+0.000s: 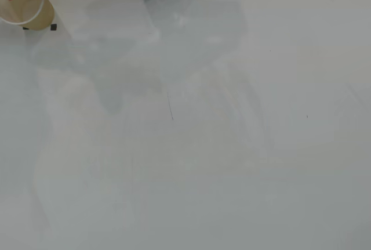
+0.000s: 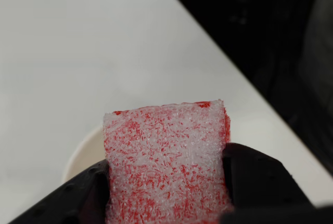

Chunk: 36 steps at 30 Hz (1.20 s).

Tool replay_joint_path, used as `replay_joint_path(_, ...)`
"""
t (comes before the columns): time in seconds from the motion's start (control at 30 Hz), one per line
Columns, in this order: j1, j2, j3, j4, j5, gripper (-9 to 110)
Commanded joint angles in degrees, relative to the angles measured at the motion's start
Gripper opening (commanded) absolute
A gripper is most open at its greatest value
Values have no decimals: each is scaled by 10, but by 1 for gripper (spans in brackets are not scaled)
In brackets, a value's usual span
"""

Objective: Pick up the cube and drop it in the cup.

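The cube [image 2: 166, 167] is clamped between the black fingers of the gripper [image 2: 167, 182] and is held above the cup [image 1: 26, 11], which stands at the far left corner of the table [image 1: 232, 163] in the overhead view. The carrying step appears finished, though alignment is hard to judge. Next, the cube must be centred over the mouth and released.

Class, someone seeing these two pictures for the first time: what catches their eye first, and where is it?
In the wrist view, the red, white-scuffed cube fills the lower middle, clamped in the black gripper. Behind its left side peeks the cup rim. Overhead, cup and gripper sit in the top left corner of the white table.
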Motion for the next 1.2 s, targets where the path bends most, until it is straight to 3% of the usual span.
replay_joint_path(0.0, 4, 25, -16, 6, -7, 4)
replay_joint_path(1.17, -54, -45, -69, 18, -2, 4)
